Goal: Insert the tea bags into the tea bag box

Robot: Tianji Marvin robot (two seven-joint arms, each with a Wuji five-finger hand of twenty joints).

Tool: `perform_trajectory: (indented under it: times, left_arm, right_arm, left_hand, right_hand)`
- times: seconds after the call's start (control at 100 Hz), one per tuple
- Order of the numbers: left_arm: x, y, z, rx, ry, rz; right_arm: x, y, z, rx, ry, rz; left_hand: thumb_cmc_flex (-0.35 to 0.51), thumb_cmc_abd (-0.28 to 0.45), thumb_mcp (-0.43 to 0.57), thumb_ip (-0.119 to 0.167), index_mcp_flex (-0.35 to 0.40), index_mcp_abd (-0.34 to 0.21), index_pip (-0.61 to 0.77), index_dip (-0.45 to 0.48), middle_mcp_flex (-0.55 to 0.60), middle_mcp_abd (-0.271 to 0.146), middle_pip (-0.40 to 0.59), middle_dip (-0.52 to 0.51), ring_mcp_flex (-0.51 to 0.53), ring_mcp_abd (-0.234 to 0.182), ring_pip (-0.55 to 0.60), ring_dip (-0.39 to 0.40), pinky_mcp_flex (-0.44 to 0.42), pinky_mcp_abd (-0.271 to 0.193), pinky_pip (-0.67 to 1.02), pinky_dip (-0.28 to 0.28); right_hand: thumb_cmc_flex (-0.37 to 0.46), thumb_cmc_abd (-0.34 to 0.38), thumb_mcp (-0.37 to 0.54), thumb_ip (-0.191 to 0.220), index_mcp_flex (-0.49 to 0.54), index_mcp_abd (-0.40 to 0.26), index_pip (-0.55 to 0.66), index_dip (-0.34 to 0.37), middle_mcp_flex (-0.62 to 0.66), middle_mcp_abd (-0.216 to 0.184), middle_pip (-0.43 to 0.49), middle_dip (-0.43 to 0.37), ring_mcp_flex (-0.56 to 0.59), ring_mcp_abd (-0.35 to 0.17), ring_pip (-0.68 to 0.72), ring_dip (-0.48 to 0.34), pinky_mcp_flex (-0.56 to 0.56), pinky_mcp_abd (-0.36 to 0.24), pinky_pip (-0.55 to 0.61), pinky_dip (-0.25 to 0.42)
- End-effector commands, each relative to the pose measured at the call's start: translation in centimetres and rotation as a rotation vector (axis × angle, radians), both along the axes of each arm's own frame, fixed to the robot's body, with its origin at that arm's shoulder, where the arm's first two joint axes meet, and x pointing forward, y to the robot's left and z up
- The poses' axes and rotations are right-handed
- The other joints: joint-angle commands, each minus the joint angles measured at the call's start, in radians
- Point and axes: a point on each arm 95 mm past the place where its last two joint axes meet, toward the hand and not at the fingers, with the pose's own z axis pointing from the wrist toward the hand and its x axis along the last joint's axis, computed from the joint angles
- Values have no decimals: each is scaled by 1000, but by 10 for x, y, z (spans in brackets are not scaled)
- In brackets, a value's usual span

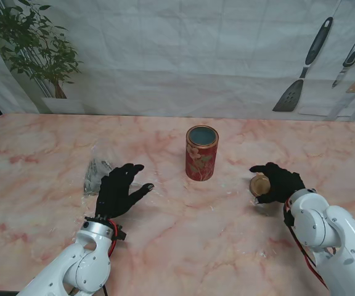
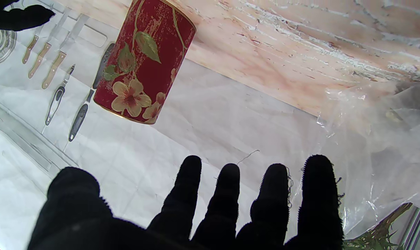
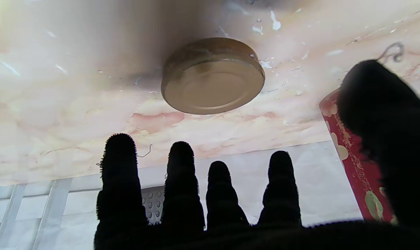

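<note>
pink marble table (image 1: 177, 246), white backdrop (image 1: 183, 55) (printed utensils), potted plant (image 1: 32, 43)

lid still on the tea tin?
No. In the stand view the red tin stands open-topped, and the round lid lies on the table by the right hand.

You see two glossy white arms with rounded joint housings. Each ends in a five-fingered hand, left hand (image 1: 119, 190) and right hand (image 1: 278, 182), covered in fuzzy black fabric. Red and black cables (image 1: 112, 237) run beside each wrist.
</note>
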Motion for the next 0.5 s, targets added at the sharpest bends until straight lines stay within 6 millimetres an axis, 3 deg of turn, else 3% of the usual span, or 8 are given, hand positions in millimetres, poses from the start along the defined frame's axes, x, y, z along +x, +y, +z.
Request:
perform_trajectory:
  times: [0.0,0.13,0.16,0.2,0.33,0.34,0.37,0.49]
  left_arm:
    - [0,-3,0,-7,12,-8]
    - [0,-2,0,-12,15,-8]
    - [-1,-2,1,-12,14,-8]
    - [-2,-2,4,-13,12,-6]
    - [-4,-2,6,-21,6,-3]
    - [-4,-2,6,-22,6,-4]
    - [-4,-2,7,-23,6,-5]
    - [-4,-3,7,-27,4,-6]
  right_arm:
    - [4,0,-4,-10,13,-2]
    - [13,2,-8,-22,29,-8]
    - [14,3,-9,-18,33,-11]
    - [17,3,-11,-16,38,-14]
    - [24,5,-14,-50,56,2]
    - [24,5,-14,-54,59,4]
    - [26,5,-15,-63,66,9]
    - [31,6,-18,-77,88,24]
  left_hand:
    - [1,-3,-7,-34,-45,-24,9,-2,-12,-32,5,-14,7,-22,-32,0,4,3,31,19]
    - [3,-4,-7,-34,-45,-26,14,-1,-13,-33,5,-14,10,-20,-31,1,9,4,35,21]
    - [2,-4,-7,-34,-44,-27,16,-1,-12,-34,5,-14,11,-19,-30,1,10,4,36,22]
    - [2,-5,-8,-34,-44,-27,17,0,-12,-34,6,-14,11,-18,-29,1,12,4,38,23]
    - [4,-6,-7,-34,-46,-29,20,-1,-13,-34,6,-15,14,-16,-28,2,15,4,41,25]
    - [4,-6,-8,-34,-46,-30,20,-1,-13,-34,6,-14,14,-16,-28,2,14,5,41,25]
    - [4,-6,-8,-34,-45,-32,21,-1,-11,-35,7,-14,16,-16,-27,2,15,5,41,25]
    - [5,-7,-7,-34,-46,-30,24,-1,-12,-35,7,-14,17,-14,-26,2,19,5,44,27]
  right_hand:
    - [-54,-58,45,-30,-45,-14,-26,12,-50,19,-39,22,-24,23,14,10,11,75,41,-23]
    - [-60,-88,63,-35,-48,-17,-87,20,-61,33,-78,52,-31,48,26,12,35,140,51,-35]
    - [-59,-97,68,-40,-33,-18,-154,73,-56,34,-107,84,-33,53,32,9,41,151,58,-52]
    - [-58,-106,72,-39,-30,-20,-163,85,-55,36,-111,85,-32,55,36,10,49,161,61,-54]
    - [-57,-118,84,-39,-25,-22,-177,101,-55,38,-111,81,-19,51,49,17,64,160,68,-53]
    - [-57,-118,85,-41,-13,-20,-231,151,-55,39,-108,72,-17,51,50,19,66,159,70,-55]
    - [-54,-118,86,-41,-2,-21,-278,196,-56,41,-106,65,-11,49,54,21,71,156,73,-55]
    - [-30,-128,91,-38,-5,-26,-301,211,-56,43,-110,62,-5,44,65,26,90,145,78,-54]
